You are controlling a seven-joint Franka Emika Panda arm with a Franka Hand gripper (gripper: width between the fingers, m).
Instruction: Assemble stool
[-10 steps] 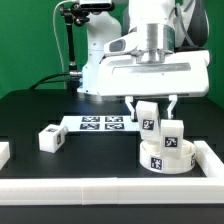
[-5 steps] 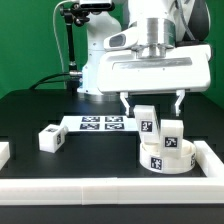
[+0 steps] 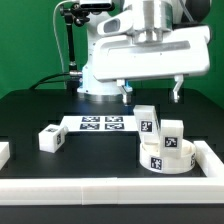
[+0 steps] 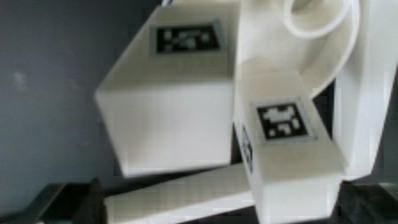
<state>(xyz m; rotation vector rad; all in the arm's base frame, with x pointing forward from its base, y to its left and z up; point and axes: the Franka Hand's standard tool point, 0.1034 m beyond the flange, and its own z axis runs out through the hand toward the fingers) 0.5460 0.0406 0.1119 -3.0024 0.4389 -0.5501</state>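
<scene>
Two fingers stand wide apart with nothing between them: the gripper (image 3: 152,93) hangs empty above the seat (image 3: 165,158), clear of everything on it. Directly under the jaws a first leg (image 3: 148,121) stands upright on the seat, on the side toward the exterior view's left. A second leg (image 3: 172,130) stands just beside it on the seat's other side. The wrist view is filled by these white blocks and their tags, seen close.

By my judgement the stool is partway done. Two legs are on the seat, though whether they are fully home cannot be told. A loose leg (image 3: 49,138) lies on the table (image 3: 40,110), well apart from the seat toward the exterior view's left, with the marker board (image 3: 100,124) between it and the seat. That leg has yet to be fetched and fitted. A white scrap farther still from the seat is too cropped to name. A border rail (image 3: 110,189) runs just in front of the seat.

One second ago the jaws were low about the first leg and closer together. Now they have let go, spread wide and risen off it. Seat and second leg lie as they did; the first leg has sunk slightly and tipped a little toward the exterior view's left.
</scene>
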